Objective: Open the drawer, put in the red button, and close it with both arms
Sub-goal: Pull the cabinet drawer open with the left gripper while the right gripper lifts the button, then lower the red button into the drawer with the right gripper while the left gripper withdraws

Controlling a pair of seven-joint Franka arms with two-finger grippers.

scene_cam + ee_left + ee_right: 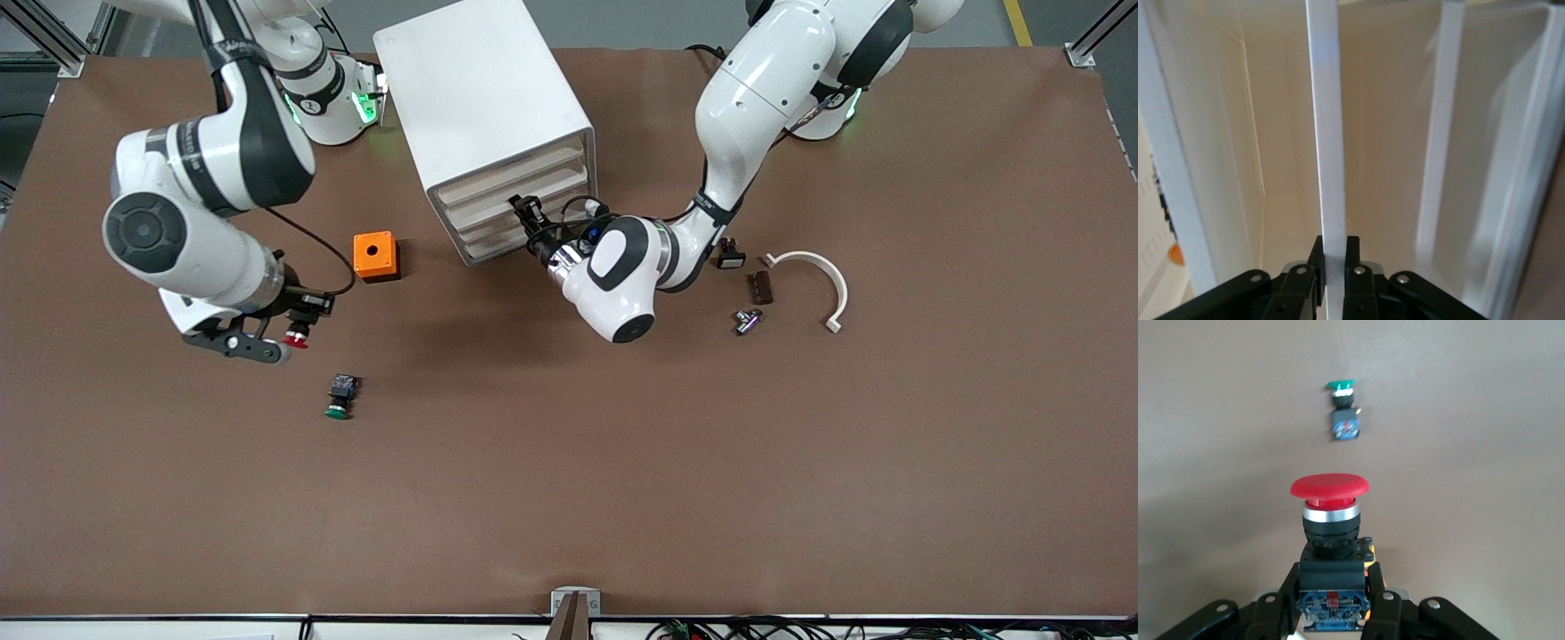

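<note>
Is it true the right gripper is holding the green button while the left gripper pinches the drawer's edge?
Not quite. The right gripper is holding the red button, as the right wrist view shows. The green button lies loose on the table. The rest is right: the left gripper is pinching a drawer edge.

Even overhead light, soft shadows; left wrist view blurred.
</note>
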